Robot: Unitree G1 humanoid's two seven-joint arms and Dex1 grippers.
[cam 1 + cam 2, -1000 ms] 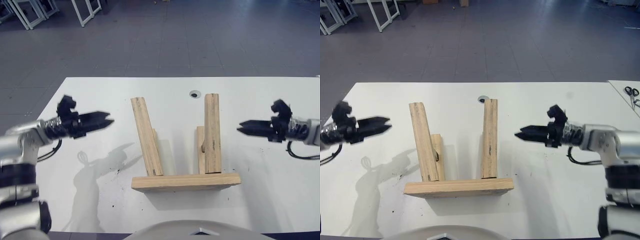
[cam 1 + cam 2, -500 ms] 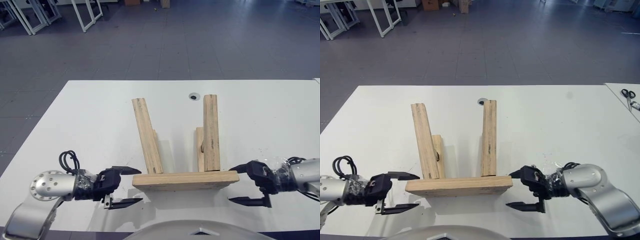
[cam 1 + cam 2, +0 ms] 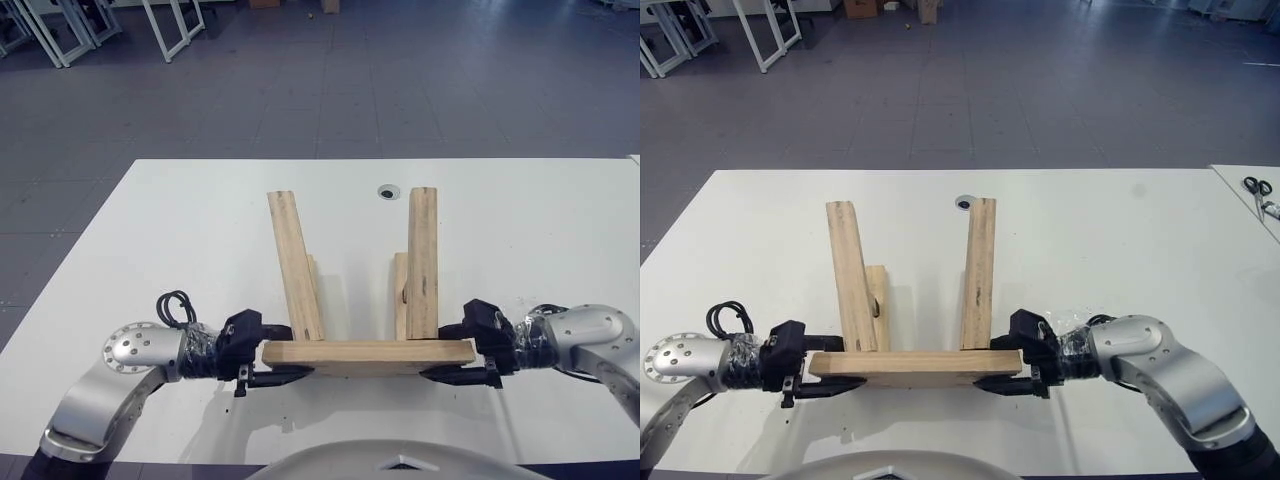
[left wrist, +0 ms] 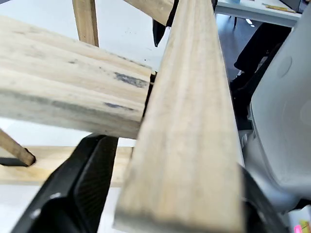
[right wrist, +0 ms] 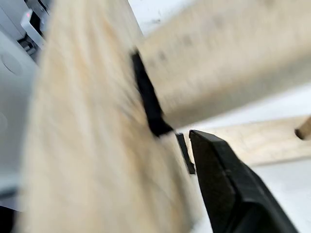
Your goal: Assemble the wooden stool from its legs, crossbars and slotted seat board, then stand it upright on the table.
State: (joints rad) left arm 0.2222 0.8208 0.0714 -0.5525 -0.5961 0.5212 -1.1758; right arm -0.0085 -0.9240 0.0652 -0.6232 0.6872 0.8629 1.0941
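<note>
The wooden stool lies on its side on the white table (image 3: 170, 230). Its seat board (image 3: 368, 357) stands on edge near the front, and two long legs (image 3: 295, 270) (image 3: 423, 262) point away from me. A shorter piece of wood shows along the inner side of each leg. My left gripper (image 3: 295, 352) is closing on the board's left end, one finger on each face. At the board's right end my right gripper (image 3: 445, 355) is closing in the same way. The left wrist view shows the board edge (image 4: 184, 121) running past a black finger (image 4: 82, 184). The right wrist view has a finger (image 5: 228, 189) beside the board (image 5: 87, 136).
A round cable hole (image 3: 388, 190) lies in the table beyond the legs. Scissors (image 3: 1262, 185) rest on another table at far right. The table's front edge runs well below the seat board. Bare tabletop spreads to both sides of the stool.
Both arms came in from the table's sides to the front, slid their open grippers onto the seat board's ends and are now closing them on it.
</note>
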